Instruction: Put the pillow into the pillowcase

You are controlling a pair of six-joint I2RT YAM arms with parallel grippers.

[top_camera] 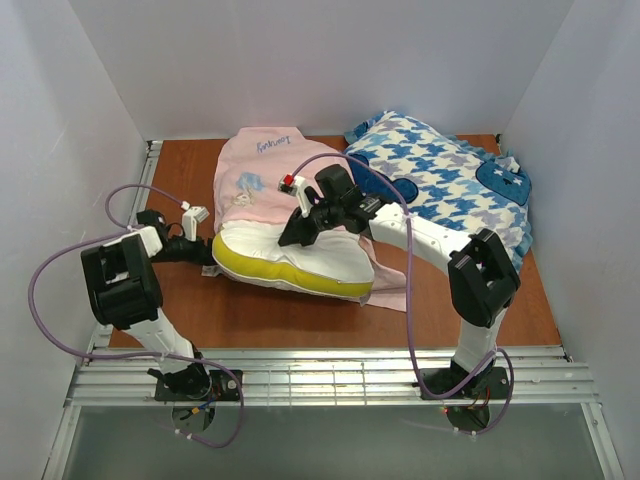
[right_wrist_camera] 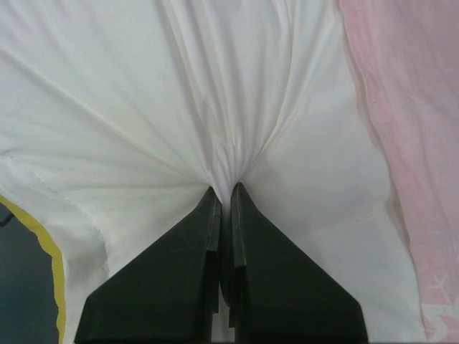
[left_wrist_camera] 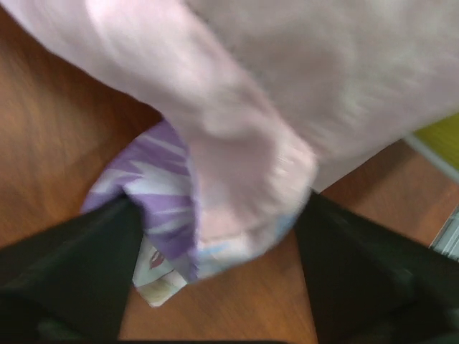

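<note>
Right pincer pinches pillow, long axis left-right, yellow edge nearward.

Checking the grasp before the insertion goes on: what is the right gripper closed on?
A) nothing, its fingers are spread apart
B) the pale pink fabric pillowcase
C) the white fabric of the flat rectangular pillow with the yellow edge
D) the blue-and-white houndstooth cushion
C: in the right wrist view the right gripper is shut, with the white fabric of the flat, yellow-edged pillow puckered into folds at its tips.
</note>
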